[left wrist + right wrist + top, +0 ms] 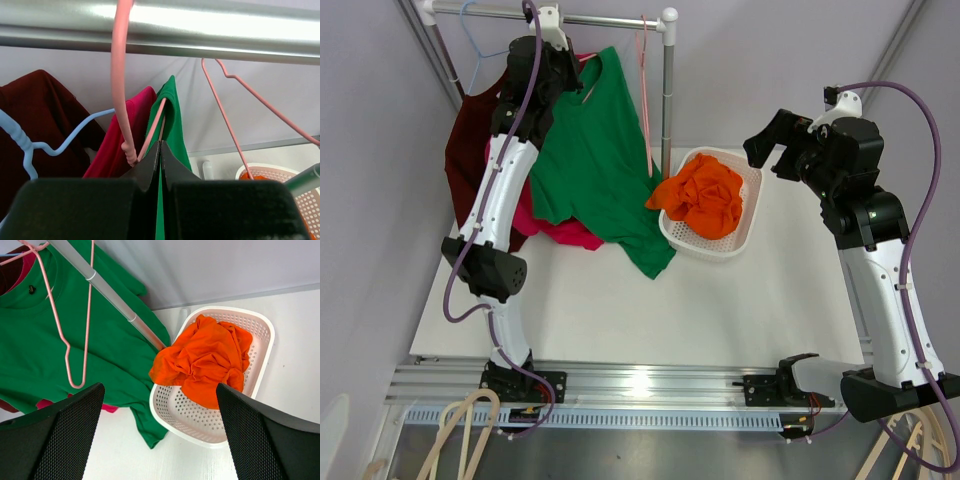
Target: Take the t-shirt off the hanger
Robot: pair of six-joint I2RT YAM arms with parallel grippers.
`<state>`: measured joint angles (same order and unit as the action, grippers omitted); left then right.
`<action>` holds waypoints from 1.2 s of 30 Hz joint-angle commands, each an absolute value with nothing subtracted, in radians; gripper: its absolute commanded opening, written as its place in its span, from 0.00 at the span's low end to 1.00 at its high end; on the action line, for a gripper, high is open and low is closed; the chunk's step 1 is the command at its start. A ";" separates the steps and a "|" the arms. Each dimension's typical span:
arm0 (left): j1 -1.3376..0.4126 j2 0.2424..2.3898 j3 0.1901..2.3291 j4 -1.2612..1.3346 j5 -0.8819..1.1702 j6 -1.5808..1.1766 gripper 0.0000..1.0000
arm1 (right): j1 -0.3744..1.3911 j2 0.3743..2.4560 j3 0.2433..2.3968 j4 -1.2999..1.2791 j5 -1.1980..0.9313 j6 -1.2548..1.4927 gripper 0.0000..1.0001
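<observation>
Up at the rail, left claw shut and empty in front of green t-shirt, by the pink hanger. Shirt hangs on that hanger: grip and pulling-off left, I judge. Right claw released, far right of the left claw, above the basket.

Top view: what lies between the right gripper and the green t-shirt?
In the top view, a white basket holding an orange garment, and the rack's upright post.
</observation>
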<state>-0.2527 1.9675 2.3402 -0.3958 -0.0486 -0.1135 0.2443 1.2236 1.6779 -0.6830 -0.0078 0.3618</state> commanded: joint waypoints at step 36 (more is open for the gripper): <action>-0.276 1.838 2.450 -0.509 -0.132 -0.192 0.65 | 0.250 1.169 1.655 -0.658 -0.032 0.383 0.98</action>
<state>-0.2710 1.8202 2.3936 -0.4862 -0.1303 -0.1425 0.2455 1.1976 1.6382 -0.6685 -0.0277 0.3740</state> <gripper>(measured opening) 0.640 0.982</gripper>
